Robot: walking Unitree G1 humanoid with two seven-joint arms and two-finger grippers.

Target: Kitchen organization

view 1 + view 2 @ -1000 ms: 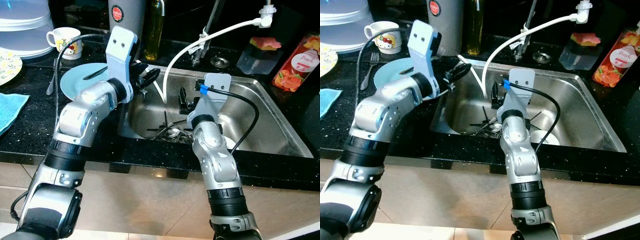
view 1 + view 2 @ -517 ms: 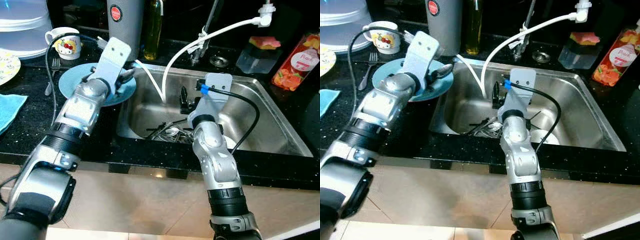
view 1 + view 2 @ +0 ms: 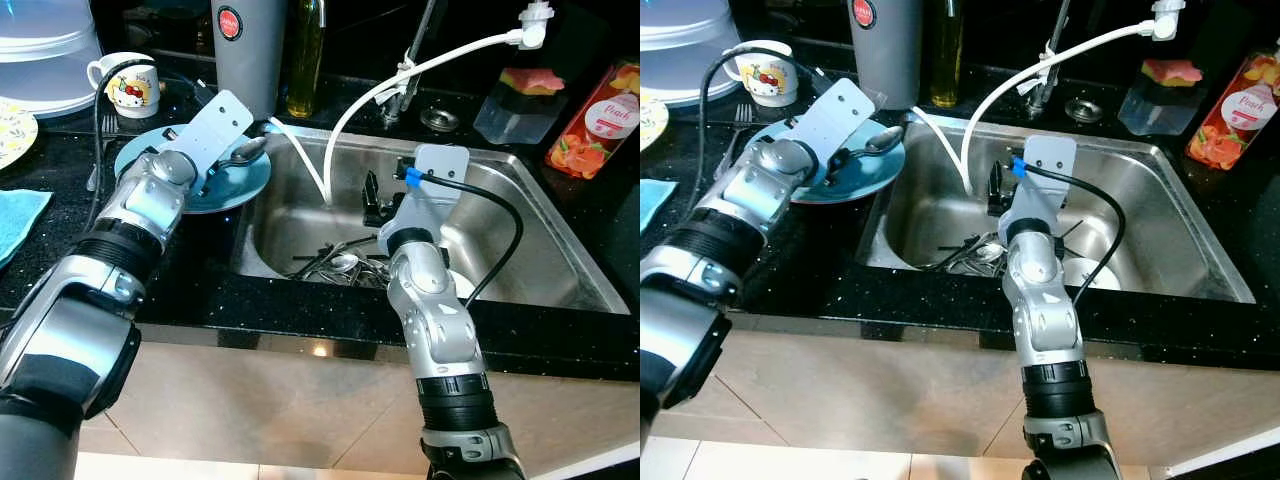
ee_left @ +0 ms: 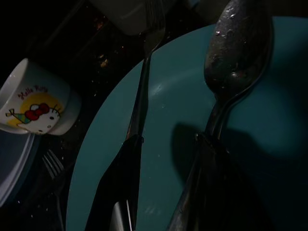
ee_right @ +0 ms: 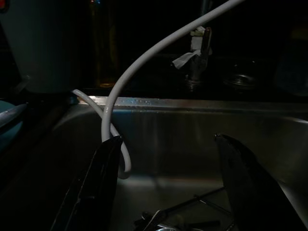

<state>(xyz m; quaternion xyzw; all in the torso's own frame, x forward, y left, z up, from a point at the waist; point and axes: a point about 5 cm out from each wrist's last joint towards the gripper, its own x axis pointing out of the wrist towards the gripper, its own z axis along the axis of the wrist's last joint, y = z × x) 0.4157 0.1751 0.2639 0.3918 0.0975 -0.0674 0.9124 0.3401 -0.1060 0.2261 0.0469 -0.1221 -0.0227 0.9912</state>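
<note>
Teal plate (image 4: 159, 144) under left pincer (image 4: 163, 192), fingers apart beside spoon (image 4: 236, 53) (handle hidden); right pincer (image 5: 166, 187) gapes.

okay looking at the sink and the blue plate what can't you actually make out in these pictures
- Pile of metal cutlery in the steel sink: head views, tangled and partly behind the right arm, so pieces can't be counted.
- Round white dish in the sink: mostly hidden by the right arm.
- Left gripper over the teal plate: too dark to tell whether it grips the wet metal spoon.

oil bottle (image 3: 306, 55), juice carton (image 3: 598, 120), sponge (image 3: 529, 84)
</note>
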